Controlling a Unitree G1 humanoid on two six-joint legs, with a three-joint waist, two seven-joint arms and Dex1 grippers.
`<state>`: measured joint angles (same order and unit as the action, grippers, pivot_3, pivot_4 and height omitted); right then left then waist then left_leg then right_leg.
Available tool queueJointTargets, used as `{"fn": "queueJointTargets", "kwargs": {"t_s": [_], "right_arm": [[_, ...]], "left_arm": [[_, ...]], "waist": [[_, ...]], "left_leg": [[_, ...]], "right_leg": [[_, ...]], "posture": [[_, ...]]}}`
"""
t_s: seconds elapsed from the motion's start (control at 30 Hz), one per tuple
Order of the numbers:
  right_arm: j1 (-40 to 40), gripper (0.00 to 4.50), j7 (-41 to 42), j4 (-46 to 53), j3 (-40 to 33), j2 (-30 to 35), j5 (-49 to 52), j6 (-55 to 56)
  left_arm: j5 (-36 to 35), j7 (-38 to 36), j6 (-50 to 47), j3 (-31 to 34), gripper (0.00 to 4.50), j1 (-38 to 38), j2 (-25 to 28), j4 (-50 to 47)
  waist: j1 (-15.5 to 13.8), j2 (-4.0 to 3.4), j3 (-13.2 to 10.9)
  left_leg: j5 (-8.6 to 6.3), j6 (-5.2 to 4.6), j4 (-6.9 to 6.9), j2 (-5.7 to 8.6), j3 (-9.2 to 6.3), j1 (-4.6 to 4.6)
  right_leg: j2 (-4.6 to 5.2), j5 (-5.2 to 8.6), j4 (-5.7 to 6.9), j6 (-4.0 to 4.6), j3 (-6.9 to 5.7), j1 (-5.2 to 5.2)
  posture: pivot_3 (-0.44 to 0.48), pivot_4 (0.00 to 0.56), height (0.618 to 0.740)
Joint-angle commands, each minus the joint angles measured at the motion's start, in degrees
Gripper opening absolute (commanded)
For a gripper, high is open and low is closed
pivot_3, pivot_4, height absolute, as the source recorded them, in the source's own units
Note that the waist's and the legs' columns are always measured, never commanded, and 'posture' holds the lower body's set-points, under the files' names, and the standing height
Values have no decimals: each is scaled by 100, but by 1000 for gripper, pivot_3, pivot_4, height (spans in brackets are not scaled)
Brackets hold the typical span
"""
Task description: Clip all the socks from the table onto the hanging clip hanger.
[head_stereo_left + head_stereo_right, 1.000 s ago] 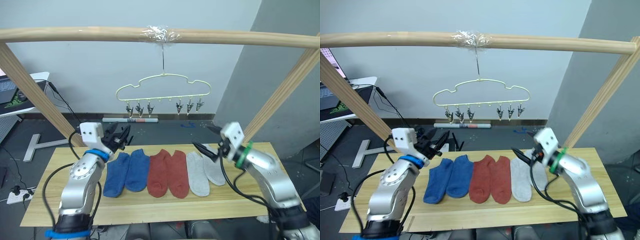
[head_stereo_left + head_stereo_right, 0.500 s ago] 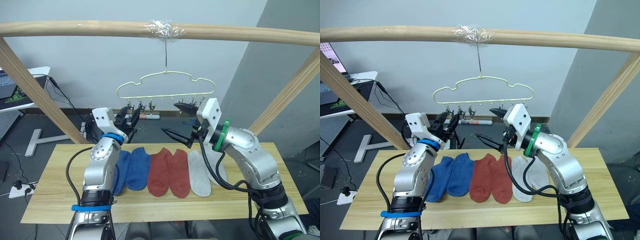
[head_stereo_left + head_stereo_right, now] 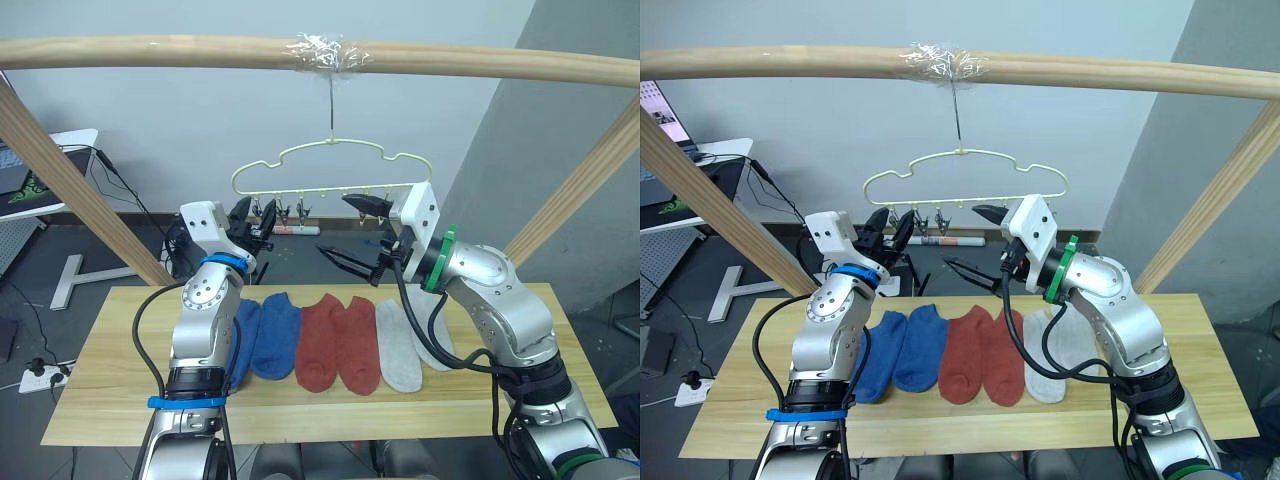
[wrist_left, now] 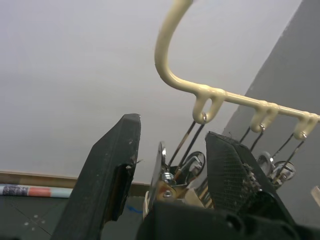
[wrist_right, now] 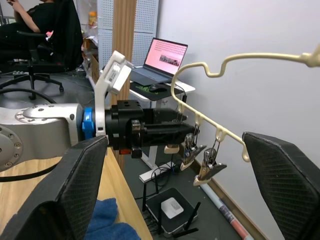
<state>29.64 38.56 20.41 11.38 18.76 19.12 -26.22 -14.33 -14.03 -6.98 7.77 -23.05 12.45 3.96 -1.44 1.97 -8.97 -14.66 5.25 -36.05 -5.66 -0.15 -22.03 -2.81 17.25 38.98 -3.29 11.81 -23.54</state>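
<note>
Nothing is clipped yet: all six socks point(image 3: 335, 342) lie in a row across the middle of the table point(image 3: 100, 400), nearer its far edge. The clip hanger point(image 3: 330, 170) hangs bare above (every clip empty). The left gripper point(image 4: 170, 175) has its open fingers around the end clip; the right gripper point(image 3: 360, 232) is spread wide, holding nothing.

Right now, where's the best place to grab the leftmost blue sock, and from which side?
Probably the cuff end of the blue sock, coming straight down from above. It lies flat on the table, and its outer left edge is free, with its twin touching only the right side.
</note>
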Motion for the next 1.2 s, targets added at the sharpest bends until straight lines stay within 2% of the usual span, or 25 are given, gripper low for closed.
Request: {"fn": "queueJointTargets", "kwargs": {"t_s": [0.03,0.47,0.57,0.67,0.8,0.93,1.1,1.2], "right_arm": [[-11,4500,18,161,-85,12,64,72],[21,4500,-6,157,-127,7,98,42],[15,4500,-7,161,-133,4,104,45],[13,4500,2,142,-133,9,99,53],[33,4500,18,105,-158,24,101,62],[-110,4500,-21,120,-156,42,70,68],[-676,4500,-168,133,60,43,-227,225],[-1398,4500,-713,-355,45,197,-880,376]], "left_arm": [[27,-20,88,21,2395,-45,9,-107],[130,-10,227,22,2395,-83,-13,-113],[50,-59,280,47,1842,-89,-45,-148],[9,-139,304,15,846,-70,-47,-211],[1,-148,295,23,159,-87,-46,-219],[30,-162,318,23,156,-62,-35,-188],[161,-141,207,-11,156,-31,68,-160],[128,-174,249,39,156,3,82,-133]], "waist": [[1,0,-5],[3,7,-91],[3,7,-94],[3,8,-94],[3,8,-94],[4,8,-94],[1,10,-94],[0,13,-92]], "left_leg": [[0,0,0,0,0,0],[0,0,2,-1,0,-2],[0,0,2,-1,-1,-4],[0,0,1,-1,0,-4],[0,0,1,-1,0,-4],[0,0,1,-1,0,-5],[0,1,2,-1,-4,-10],[1,1,0,-1,-4,-14]], "right_leg": [[0,0,0,0,0,0],[0,0,-1,0,-1,-3],[0,0,-1,0,-1,-4],[0,0,-1,0,-1,-4],[0,0,-1,0,-1,-4],[0,0,-2,0,-1,-4],[0,0,-4,0,-4,-6],[0,0,-3,0,-4,-10]], "posture": [[94,192,740],[96,189,740],[97,184,740],[100,178,740],[100,178,740],[104,171,740],[106,173,740],[119,176,740]]}}
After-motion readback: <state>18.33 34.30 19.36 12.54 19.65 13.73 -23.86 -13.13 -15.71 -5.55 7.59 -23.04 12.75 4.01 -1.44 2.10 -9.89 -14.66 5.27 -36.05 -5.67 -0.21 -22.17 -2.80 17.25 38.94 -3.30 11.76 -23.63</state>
